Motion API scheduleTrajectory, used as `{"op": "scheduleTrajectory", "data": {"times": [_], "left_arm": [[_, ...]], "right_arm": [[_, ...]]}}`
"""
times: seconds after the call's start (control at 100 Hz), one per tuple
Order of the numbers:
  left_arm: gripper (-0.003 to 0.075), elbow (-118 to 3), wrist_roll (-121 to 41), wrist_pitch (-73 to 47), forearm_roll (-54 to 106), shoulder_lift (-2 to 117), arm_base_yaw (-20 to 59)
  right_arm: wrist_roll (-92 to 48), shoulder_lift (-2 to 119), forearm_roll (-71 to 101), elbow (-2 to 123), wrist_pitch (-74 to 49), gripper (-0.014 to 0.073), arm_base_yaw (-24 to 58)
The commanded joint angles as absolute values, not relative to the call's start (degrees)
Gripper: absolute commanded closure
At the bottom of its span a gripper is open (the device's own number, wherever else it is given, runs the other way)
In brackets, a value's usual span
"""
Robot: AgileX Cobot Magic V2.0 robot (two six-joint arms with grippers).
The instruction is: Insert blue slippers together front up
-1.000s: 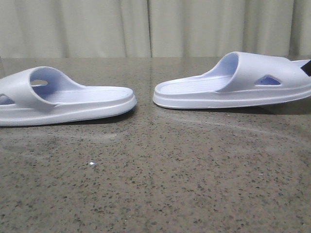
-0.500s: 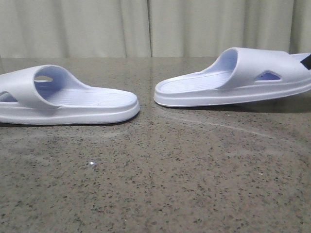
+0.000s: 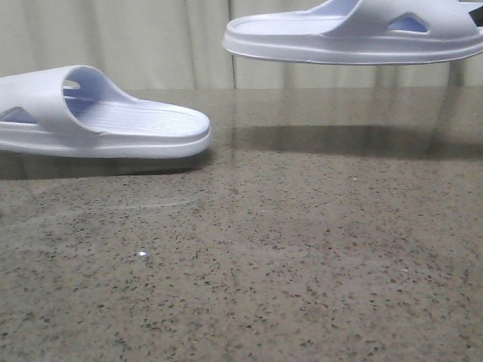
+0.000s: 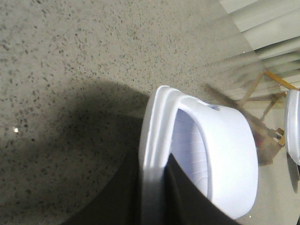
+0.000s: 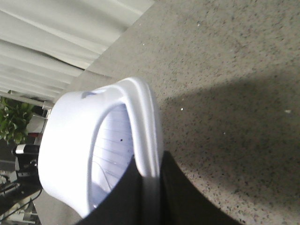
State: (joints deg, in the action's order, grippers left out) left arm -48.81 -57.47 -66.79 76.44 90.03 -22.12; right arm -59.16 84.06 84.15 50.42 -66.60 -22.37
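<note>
My left gripper (image 4: 152,197) is clamped on the sole edge of the left slipper (image 3: 98,113), holding it just clear of the bench (image 3: 302,249) near its left edge. My right gripper (image 5: 147,192) pinches the right slipper (image 3: 355,34) by its sole rim, level and high above the bench's right side. The 2 slippers are well apart, open ends facing.

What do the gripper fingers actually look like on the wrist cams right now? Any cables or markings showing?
Very little shows. In each wrist view the fingers are plain, dark, nearly black flat pieces, smooth and matte, tapering upward from the picture's lower edge. No cables, labels or markings are visible. In the front view only a small black piece of the right gripper shows at the picture's edge; the arms themselves are out of frame.
</note>
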Motion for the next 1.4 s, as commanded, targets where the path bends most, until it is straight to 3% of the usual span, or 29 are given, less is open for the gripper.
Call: {"op": "scheduleTrajectory", "data": {"times": [0.0,0.3,0.68,1.39], "left_arm": [[0.0704,-50.4,-57.7,-72.6,82.1,88.4,-21.5],[0.0704,-50.4,-57.7,-72.6,83.1,88.4,-20.3],[0.0704,-50.4,-57.7,-72.6,85.4,88.4,-15.8],[0.0704,-50.4,-57.4,-72.6,91.7,88.4,-9.2]], "right_arm": [[-60.4,82.0,86.2,51.6,-72.5,0.0694,-20.0],[-60.4,82.0,84.5,51.6,-66.0,0.0694,-12.9],[-60.5,82.0,85.8,51.6,-60.2,0.0694,-12.0],[-65.1,88.6,91.9,51.6,-59.8,0.0694,-4.4]]}}
